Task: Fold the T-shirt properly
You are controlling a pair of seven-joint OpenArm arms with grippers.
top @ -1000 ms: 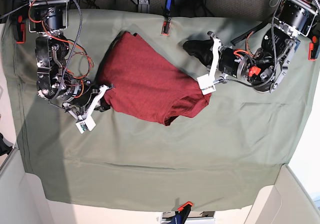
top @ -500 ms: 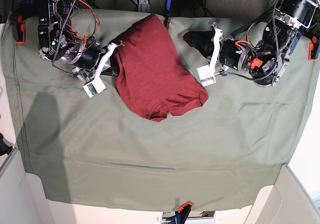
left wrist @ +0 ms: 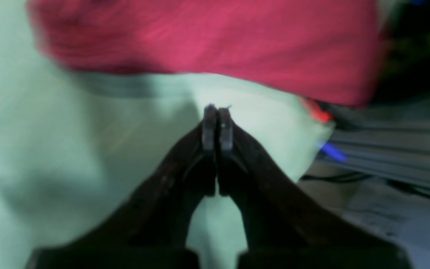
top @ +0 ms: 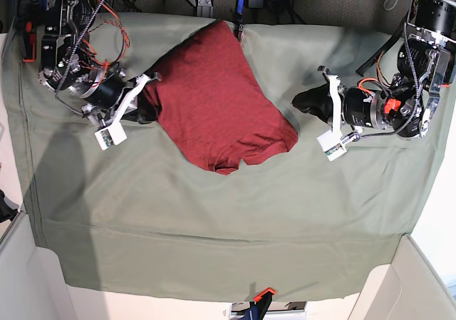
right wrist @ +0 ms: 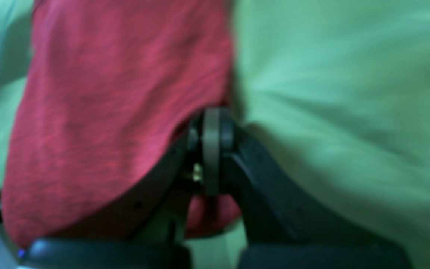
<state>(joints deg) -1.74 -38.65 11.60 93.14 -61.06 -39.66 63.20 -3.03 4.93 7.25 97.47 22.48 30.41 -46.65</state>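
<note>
Both arms are built of black motor housings and bare metal brackets, strung with loose red, orange and black cables. The left gripper (top: 322, 109) and the right gripper (top: 142, 105) each have dark fingers on a white plastic mount; the wrist views are blurred, but the fingers look matte black

No legible text or labels.

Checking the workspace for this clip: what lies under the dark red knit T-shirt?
The dark red knit T-shirt lies on the pale sage-green cloth sheet, which shows all around it. Anything beneath the shirt itself is covered and cannot be seen.
</note>
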